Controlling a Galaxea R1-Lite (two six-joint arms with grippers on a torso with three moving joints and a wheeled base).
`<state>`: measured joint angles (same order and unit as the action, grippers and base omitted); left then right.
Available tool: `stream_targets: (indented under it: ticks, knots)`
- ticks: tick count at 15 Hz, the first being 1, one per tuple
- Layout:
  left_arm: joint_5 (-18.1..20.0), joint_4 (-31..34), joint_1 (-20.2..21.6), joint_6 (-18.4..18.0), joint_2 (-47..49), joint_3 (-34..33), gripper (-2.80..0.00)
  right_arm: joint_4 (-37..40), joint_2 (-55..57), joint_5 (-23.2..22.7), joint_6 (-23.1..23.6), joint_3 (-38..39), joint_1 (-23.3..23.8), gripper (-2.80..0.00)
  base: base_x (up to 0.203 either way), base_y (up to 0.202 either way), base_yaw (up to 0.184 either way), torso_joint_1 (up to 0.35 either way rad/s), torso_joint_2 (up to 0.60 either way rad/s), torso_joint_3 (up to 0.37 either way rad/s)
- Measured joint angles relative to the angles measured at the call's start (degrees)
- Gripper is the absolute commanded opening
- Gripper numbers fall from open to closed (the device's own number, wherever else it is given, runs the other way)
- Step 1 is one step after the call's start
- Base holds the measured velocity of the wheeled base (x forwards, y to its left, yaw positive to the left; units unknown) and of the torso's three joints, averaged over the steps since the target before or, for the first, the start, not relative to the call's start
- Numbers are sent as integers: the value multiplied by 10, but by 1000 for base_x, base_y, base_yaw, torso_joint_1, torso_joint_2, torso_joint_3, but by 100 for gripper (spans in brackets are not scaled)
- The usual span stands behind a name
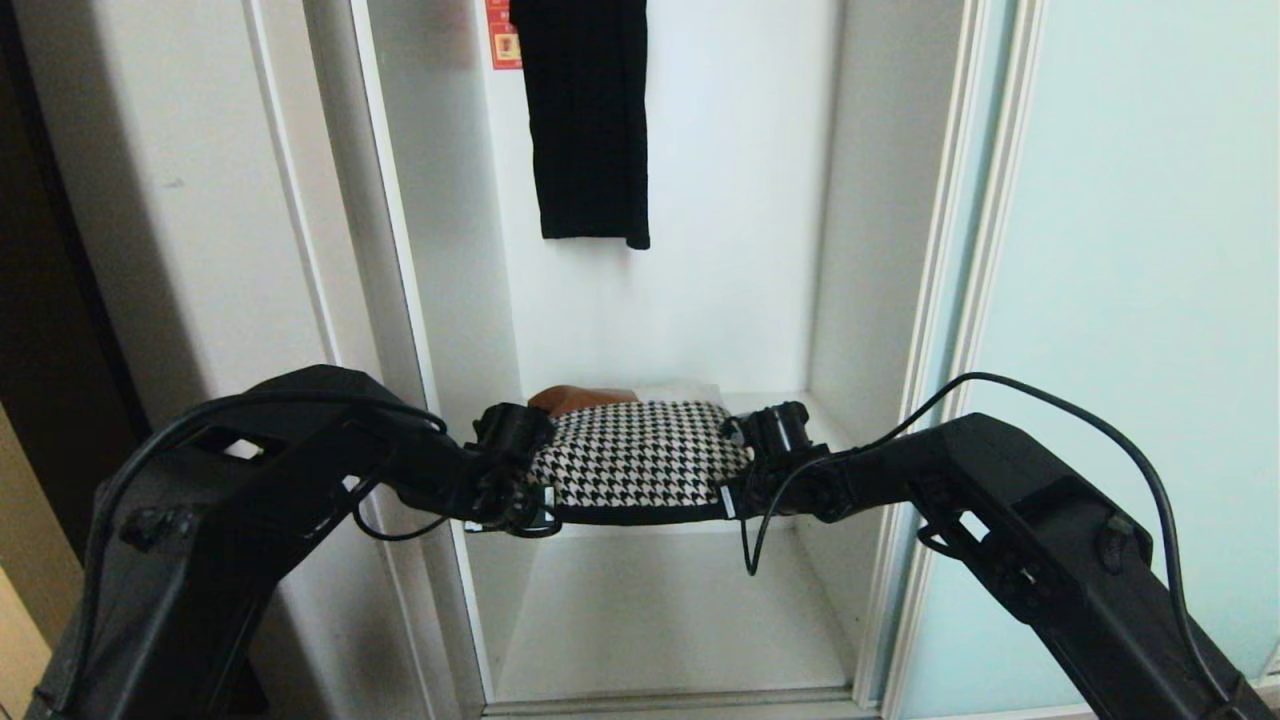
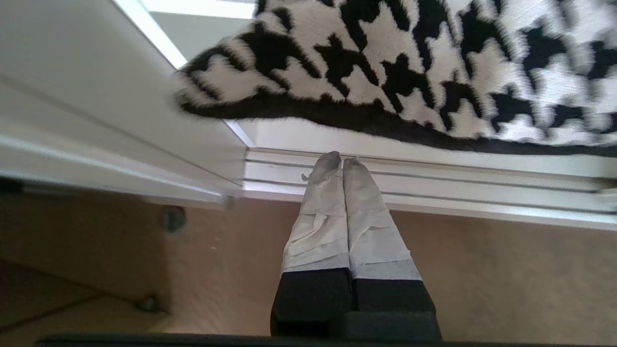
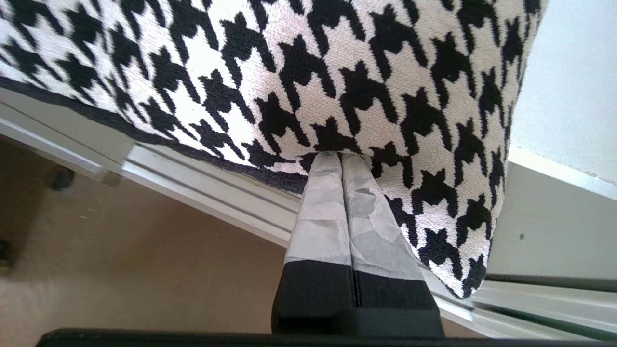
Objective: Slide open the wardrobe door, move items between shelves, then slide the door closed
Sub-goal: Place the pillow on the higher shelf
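The left gripper [image 1: 535,512] sits at the cushion's [image 1: 640,455] left edge, jaws pressed together, gripping nothing. The cushion sits on the shelf [image 1: 800,410] inside the open wardrobe. The right gripper [image 1: 730,500], jaws likewise closed empty, touches its right edge.

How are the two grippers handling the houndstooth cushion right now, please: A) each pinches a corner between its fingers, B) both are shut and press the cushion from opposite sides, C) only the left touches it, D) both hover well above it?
B: the left gripper and right gripper flank the houndstooth cushion, and each wrist view shows its fingers closed together with no fabric between them.
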<state>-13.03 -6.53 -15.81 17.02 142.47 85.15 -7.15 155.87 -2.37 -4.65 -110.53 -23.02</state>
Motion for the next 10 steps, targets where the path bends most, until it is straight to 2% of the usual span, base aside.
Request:
stream_targets:
  ticks: [3, 6, 8, 10]
  knots:
    - [-7, 1, -1, -16, 27, 30, -280, -13, -7, -40, -19, 1, 4, -280, 0, 0, 0, 0, 0, 0]
    - [-7, 0, -3, -19, 43, 59, -280, -32, -14, -55, -23, 6, 13, -280, 0, 0, 0, 0, 0, 0]
    - [-12, 0, 0, -25, 61, 126, -280, -33, -15, -59, -22, 9, 15, -280, 0, 0, 0, 0, 0, 0]
    - [-38, -4, 4, -24, 83, 181, -280, -32, -14, -62, -22, 10, 16, -280, 0, 0, 0, 0, 0, 0]
